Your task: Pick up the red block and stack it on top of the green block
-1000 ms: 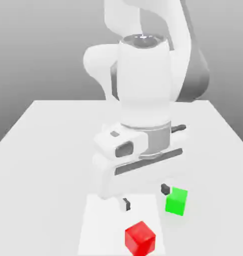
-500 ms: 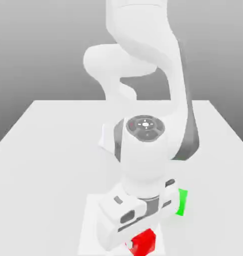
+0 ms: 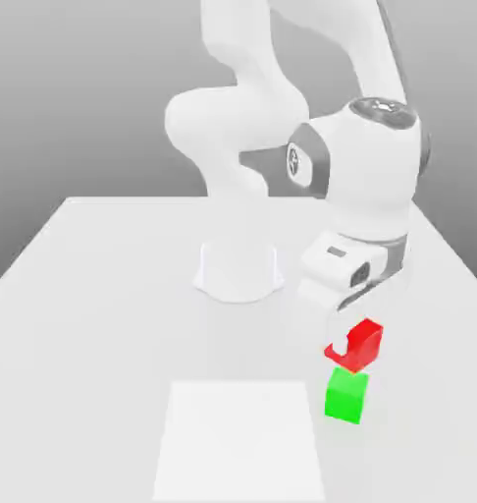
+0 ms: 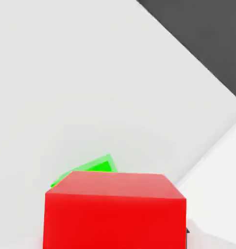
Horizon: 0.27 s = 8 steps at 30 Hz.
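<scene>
- The white Panda arm [image 3: 282, 108] arches over from its round base [image 3: 238, 270] on the pale grey table [image 3: 95, 295], with the wrist carried out toward the exterior view's right.
- The two-finger gripper [image 3: 348, 344] hangs below the white hand body and points down at the table.
- It is pinching the small, matte, bright red cube [image 3: 360, 344]: one white finger [image 3: 338, 327] lies across the cube's face in the exterior view, with red showing on either side of it.
- The red cube is clear of the table, held in the air and slightly turned against the table's edges.
- Right beneath it sits the small, matte, bright green cube [image 3: 345, 396], resting on the table toward the exterior view's right.
- In the exterior view the red cube's lower edge comes down very near the green cube's top; whether the two touch cannot be told.
- From the hand view, the red cube [image 4: 115, 214] looms large and close, and a sliver of the green cube [image 4: 93, 168] peeks out past its far edge, so the two are not squarely lined up.
- A lighter white square patch [image 3: 240, 437] lies flat on the table just beside the green cube, on the exterior view's left of it.
- Behind the table the background is plain grey.
</scene>
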Tool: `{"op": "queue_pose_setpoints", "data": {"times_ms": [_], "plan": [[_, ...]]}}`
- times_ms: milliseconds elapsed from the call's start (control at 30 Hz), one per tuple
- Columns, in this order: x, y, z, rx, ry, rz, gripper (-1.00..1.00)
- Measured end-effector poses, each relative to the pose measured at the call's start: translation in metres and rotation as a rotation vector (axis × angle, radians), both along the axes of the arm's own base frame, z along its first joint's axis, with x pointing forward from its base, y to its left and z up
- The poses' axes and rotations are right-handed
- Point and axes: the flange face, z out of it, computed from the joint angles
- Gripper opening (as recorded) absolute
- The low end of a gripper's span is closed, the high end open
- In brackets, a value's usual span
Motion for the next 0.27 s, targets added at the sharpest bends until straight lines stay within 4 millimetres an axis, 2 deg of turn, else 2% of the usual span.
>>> {"op": "queue_pose_setpoints", "data": {"times_ms": [133,167,267], "plan": [[-0.003,0.001,-0.037,-0.001,-0.001,0.003,-1.0],[-0.003,0.0,-0.046,-0.001,-0.001,0.002,1.0],[-0.003,0.0,-0.046,-0.001,-0.001,0.002,1.0]]}}
